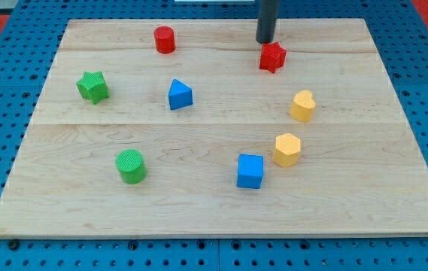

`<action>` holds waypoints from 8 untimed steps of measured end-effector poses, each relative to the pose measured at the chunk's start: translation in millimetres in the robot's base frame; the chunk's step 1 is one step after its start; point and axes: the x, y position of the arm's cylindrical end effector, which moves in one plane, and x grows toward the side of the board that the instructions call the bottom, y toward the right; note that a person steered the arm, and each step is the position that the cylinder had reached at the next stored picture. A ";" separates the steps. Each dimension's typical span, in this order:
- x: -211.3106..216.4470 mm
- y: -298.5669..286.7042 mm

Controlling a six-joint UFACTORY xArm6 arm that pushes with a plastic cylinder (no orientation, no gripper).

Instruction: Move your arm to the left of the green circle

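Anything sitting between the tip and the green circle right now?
In the camera view, the blue triangle lies close to the straight line from my tip to the green circle. The red star sits just beside my tip, off that line.
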 end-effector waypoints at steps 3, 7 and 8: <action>72.3 38.0; 216.5 -58.3; 254.6 -120.0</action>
